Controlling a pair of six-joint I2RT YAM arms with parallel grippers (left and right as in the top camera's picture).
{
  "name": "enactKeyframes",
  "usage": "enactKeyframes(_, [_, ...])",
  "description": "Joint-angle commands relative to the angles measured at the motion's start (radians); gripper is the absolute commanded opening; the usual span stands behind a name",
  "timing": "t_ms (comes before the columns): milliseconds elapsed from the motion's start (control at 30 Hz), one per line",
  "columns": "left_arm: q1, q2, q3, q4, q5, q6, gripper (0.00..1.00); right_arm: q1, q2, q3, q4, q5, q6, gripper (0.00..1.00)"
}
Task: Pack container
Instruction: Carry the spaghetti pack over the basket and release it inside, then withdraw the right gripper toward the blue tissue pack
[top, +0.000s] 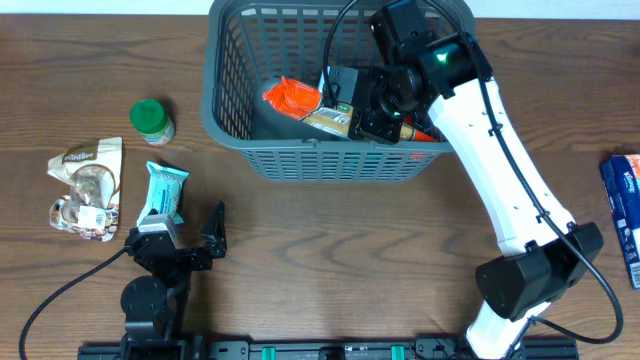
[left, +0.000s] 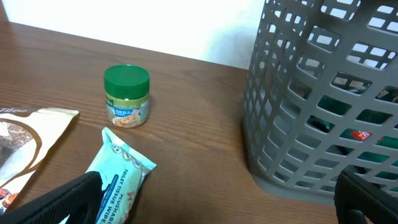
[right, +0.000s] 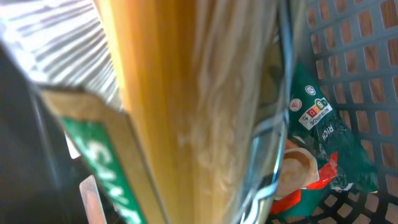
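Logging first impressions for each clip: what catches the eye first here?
The right gripper reaches into the grey basket at the far middle, shut on a yellow packet. At the near left, the open left gripper sits by a teal packet and green-lidded jar.

The container is matt grey plastic, the table wood-grain, the spaghetti packet glossy clear film.

Bright even light, soft shadows, right wrist view blurred close-up
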Motion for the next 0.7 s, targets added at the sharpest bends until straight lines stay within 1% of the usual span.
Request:
enactKeyframes(0, [0.002, -0.006, -0.025, -0.006, 0.000, 0.005, 0.99, 0.009, -0.009, -0.023, 0.002, -0.046, 0.018, 0.01])
enactKeyframes(33, [0.002, -0.006, -0.025, -0.006, 0.000, 0.005, 0.99, 0.009, -0.009, -0.023, 0.002, -0.046, 0.025, 0.27])
enactKeyframes(67, [0.002, -0.006, -0.025, -0.006, 0.000, 0.005, 0.99, 0.009, -0.009, -0.023, 0.002, -0.046, 0.033, 0.72])
enactKeyframes(100, [0.002, -0.006, -0.025, -0.006, 0.000, 0.005, 0.99, 0.009, -0.009, -0.023, 0.003, -0.046, 0.039, 0.94])
enactKeyframes(133, [0.002, -0.006, -0.025, -0.006, 0.000, 0.005, 0.99, 0.009, -0.009, -0.023, 0.006, -0.047, 0.040, 0.99])
enactKeyframes(267, [0.002, -0.006, -0.025, -0.006, 0.000, 0.005, 0.99, 0.008, -0.011, -0.018, 0.026, -0.049, 0.061, 0.99])
enactKeyframes(367, [0.002, -0.006, -0.025, -0.006, 0.000, 0.005, 0.98, 0.001, -0.023, 0.003, 0.069, -0.033, 0.140, 0.99])
enactKeyframes(433, [0.002, -0.006, -0.025, -0.006, 0.000, 0.005, 0.99, -0.009, -0.034, 0.027, 0.115, 0.022, 0.245, 0.99])
enactKeyframes(533, [0.002, -0.006, -0.025, -0.006, 0.000, 0.005, 0.99, -0.038, -0.051, 0.095, 0.176, 0.199, 0.496, 0.99])
enactKeyframes(600, [0.002, -0.006, -0.025, -0.006, 0.000, 0.005, 0.99, -0.059, -0.059, 0.151, 0.171, 0.276, 0.595, 0.99])
enactKeyframes(667, [0.002, -0.006, -0.025, -0.006, 0.000, 0.005, 0.99, -0.087, -0.069, 0.219, 0.131, 0.328, 0.650, 0.99])
